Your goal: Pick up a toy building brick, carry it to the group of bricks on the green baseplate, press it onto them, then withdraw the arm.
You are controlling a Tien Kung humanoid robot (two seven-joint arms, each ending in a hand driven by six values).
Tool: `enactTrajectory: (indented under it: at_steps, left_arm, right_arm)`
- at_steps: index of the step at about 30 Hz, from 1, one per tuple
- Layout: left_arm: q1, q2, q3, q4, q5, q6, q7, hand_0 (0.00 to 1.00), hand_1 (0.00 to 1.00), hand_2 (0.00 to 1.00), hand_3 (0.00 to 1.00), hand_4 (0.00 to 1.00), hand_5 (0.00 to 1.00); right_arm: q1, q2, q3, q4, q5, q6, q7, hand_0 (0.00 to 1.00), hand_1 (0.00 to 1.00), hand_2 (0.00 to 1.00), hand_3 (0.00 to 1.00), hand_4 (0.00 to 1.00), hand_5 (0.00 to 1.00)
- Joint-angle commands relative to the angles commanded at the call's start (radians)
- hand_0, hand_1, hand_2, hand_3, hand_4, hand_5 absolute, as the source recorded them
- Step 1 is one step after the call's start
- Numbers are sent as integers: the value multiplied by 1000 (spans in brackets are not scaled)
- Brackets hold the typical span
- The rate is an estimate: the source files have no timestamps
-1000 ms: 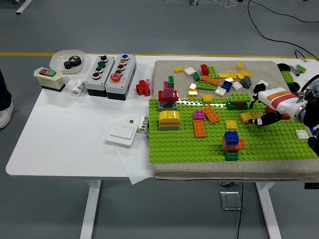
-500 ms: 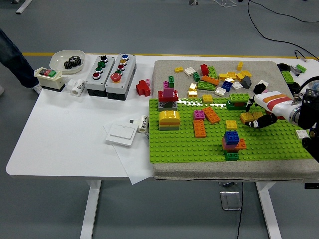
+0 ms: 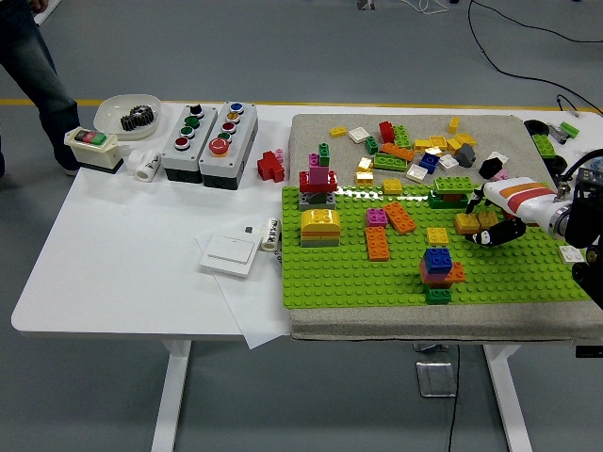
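Meanwhile right hand [image 3: 499, 218] had stayed over the baseplate [image 3: 377, 278]; its fingers [image 3: 485, 235] curled narrow over an orange-yellow brick [image 3: 468, 223] just ahead. Grasp unconfirmed, carry pending.

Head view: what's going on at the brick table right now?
The robot's right hand reaches in from the right over the green baseplate, its fingers low beside a yellow-orange brick near the plate's right side. Whether it grips the brick can't be told. The stacked blue brick group stands untouched to its lower left. No left arm shows. A person's leg is at top left.
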Motion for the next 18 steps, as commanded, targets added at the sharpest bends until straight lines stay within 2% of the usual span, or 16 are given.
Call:
enactTrajectory:
  at_steps: [13,18]
  left_arm:
    - [-2,1,-7,-1,14,-1,4,741,727,728,590,645,671]
    - [-4,2,-3,-2,8,0,2,741,726,726,589,644,671]
  right_arm:
    - [-3,6,9,-11,6,-5,1,688,661,713,656,836,444]
    - [-5,20,20,-40,13,-8,0,688,662,716,657,837,446]
